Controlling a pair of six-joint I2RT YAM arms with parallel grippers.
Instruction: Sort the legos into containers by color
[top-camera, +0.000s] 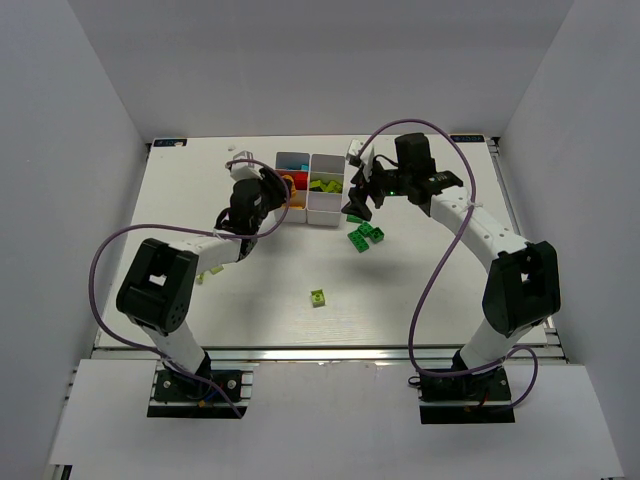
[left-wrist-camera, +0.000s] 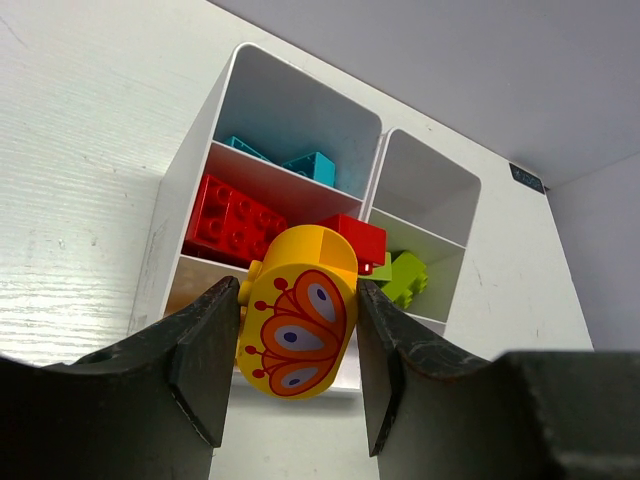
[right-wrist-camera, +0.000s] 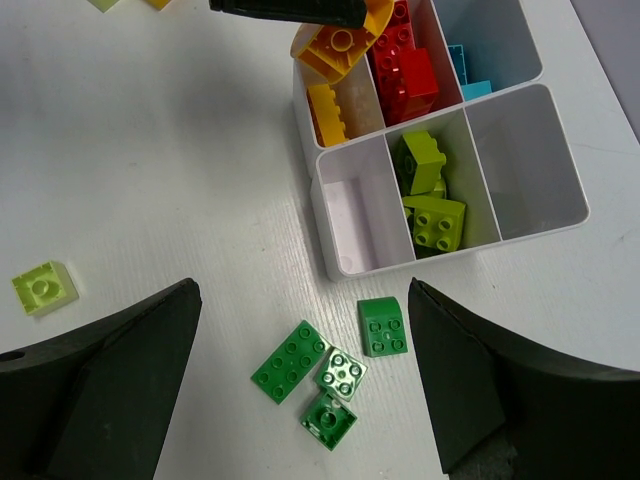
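One yellow brick (left-wrist-camera: 298, 335) printed with orange ovals is sitting clamped in the left gripper (left-wrist-camera: 297, 308); the right gripper (right-wrist-camera: 300, 292) is hanging wide above green bricks (right-wrist-camera: 290, 362).

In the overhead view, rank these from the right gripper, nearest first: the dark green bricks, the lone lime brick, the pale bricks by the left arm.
1. Dark green bricks, clustered close by the right gripper.
2. Lone lime brick, in the open, toward the near edge.
3. Pale bricks, far on the left side.
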